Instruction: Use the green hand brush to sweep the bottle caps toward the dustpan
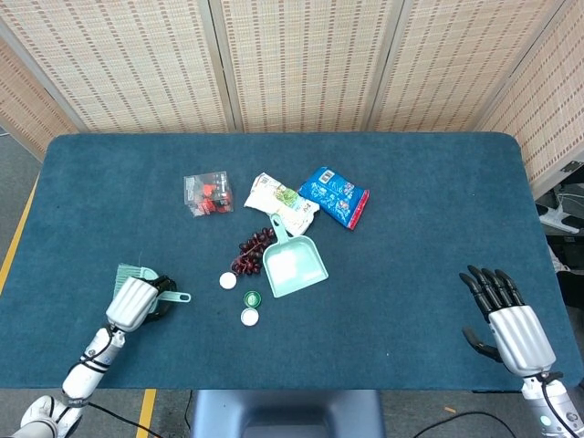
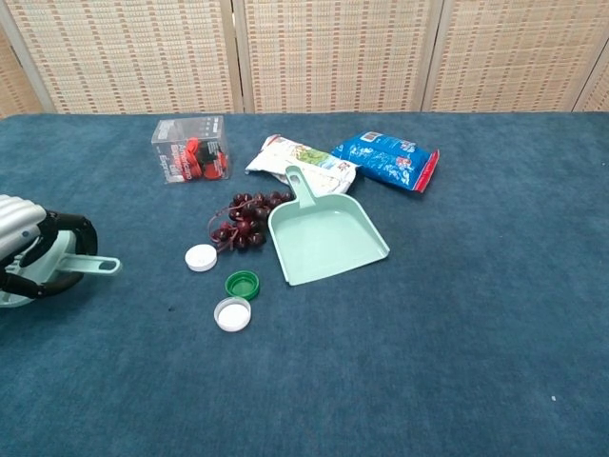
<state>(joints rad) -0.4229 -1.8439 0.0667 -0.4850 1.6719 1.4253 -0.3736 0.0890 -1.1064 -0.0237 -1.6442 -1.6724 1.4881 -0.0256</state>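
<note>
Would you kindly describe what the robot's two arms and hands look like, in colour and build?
Each robot hand has a ribbed silver back plate and black fingers: the left robot hand sits on a slim silver forearm with a black band at the wrist, and the right robot hand shows the same silver shell, narrowing to a pale wrist. Black cables on both can be made out.
</note>
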